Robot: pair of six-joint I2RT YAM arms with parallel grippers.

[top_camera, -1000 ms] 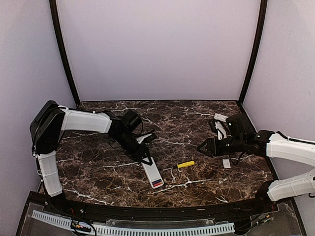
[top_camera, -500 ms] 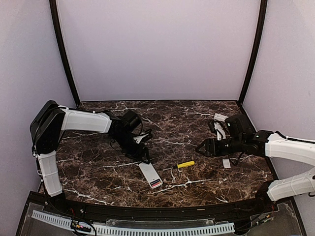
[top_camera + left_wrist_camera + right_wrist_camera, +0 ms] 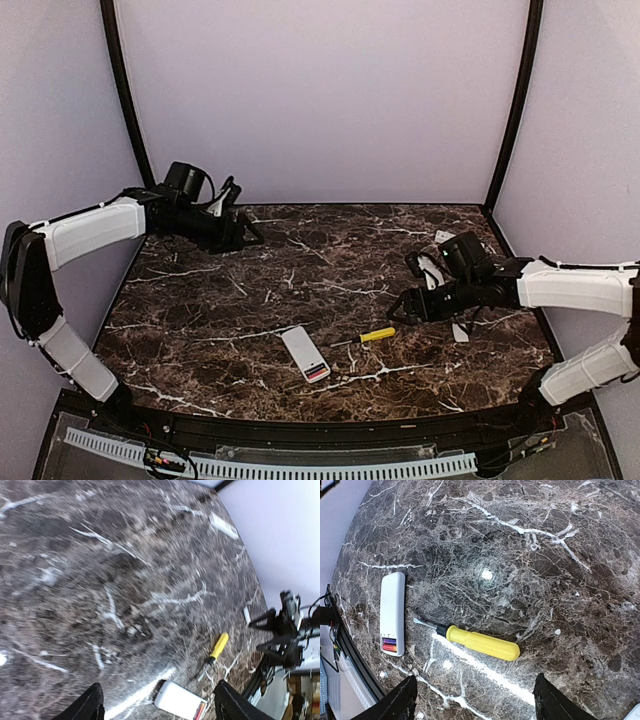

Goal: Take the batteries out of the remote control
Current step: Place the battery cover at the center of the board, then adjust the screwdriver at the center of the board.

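The white remote control (image 3: 303, 351) lies flat on the marble table near the front, its battery bay open at the near end. The red and blue batteries (image 3: 318, 372) sit in that bay; they also show in the right wrist view (image 3: 389, 644) and the left wrist view (image 3: 200, 711). My left gripper (image 3: 243, 234) is open and empty, raised at the far left, well away from the remote (image 3: 177, 705). My right gripper (image 3: 400, 304) is open and empty, hovering just right of the yellow-handled screwdriver (image 3: 374, 335), with the remote (image 3: 392, 610) to its left.
The screwdriver (image 3: 480, 643) lies right of the remote, blade towards it. One small white cover (image 3: 460, 332) lies under the right arm, another (image 3: 448, 238) at the far right. Purple walls close the table on three sides.
My left gripper has let go of the remote and swung up and back to the far left. The remote now lies flat. My right gripper has stayed near the screwdriver.
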